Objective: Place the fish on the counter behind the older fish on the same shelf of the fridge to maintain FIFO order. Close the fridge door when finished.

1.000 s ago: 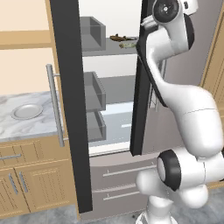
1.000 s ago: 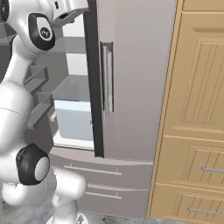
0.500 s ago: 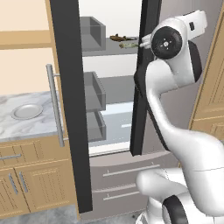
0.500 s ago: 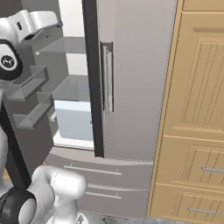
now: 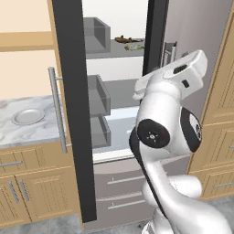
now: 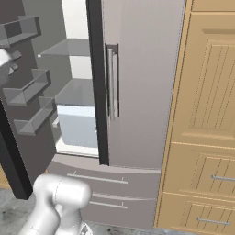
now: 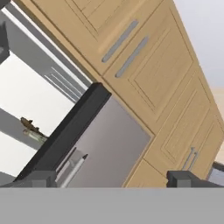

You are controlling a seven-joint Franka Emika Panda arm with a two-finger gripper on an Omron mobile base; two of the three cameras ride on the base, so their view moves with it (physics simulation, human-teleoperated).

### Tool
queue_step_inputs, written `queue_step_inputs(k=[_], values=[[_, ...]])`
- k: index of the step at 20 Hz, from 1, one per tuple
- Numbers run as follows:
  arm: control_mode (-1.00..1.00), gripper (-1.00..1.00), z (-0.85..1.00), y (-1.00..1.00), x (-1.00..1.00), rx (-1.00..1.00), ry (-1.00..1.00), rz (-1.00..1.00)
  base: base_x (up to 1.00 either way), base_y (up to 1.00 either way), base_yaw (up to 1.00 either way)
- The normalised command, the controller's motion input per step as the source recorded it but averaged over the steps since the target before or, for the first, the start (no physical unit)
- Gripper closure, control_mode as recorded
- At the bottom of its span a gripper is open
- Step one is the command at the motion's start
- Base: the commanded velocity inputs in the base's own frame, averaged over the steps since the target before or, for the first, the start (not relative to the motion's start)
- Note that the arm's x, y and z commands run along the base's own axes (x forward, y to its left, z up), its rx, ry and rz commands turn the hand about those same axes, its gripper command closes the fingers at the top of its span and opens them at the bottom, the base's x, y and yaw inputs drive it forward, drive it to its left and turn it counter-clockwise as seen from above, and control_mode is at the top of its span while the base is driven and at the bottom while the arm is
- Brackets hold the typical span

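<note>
1. The fish (image 5: 122,39), small and dark brown, lies on the shelf (image 5: 114,54) high inside the fridge (image 5: 192,50). In my hand view it appears as a small dark shape (image 7: 29,125) against the white interior.
2. The older fish (image 5: 134,46), paler olive-grey, lies just beside it on the same shelf and nearer the front edge; in the hand view it sits right next to the brown one (image 7: 36,136). I cannot tell whether the two touch.
3. The fridge's left door (image 5: 73,114) stands wide open, its black edge facing the left base camera, with grey box-like bins (image 5: 98,93) on its inner side. The right door (image 6: 137,82) is shut, with a vertical bar handle (image 6: 112,80) near its inner edge.
4. Two grey drawers (image 6: 108,186) run across the bottom of the fridge.
5. My tool (image 7: 112,179) is away from the shelf and points up at the shut door and the wooden cabinets (image 7: 144,65) above and beside the fridge. Its two dark tips stand far apart, with nothing between them; it holds nothing.
6. In the left base view my white arm (image 5: 167,132) rises in front of the fridge opening.
7. To the left of the fridge, the marble tabletop (image 5: 18,132) carries a round grey plate (image 5: 28,116). Light wooden cabinets (image 5: 27,192) sit below it.
</note>
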Motion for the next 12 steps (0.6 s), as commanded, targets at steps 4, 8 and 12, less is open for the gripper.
queue_step_inputs(k=[4,8,12], values=[[-1.0,-1.0,-0.02,0.92,-1.0,-0.05,0.0,0.0,0.0,0.0,0.0],[-1.0,-1.0,-0.01,0.97,-1.0,-0.02,0.0,0.0,0.0,0.0,0.0],[-1.0,-1.0,-0.12,1.0,-0.93,-0.02,0.0,-0.01,0.0,0.0,0.0]])
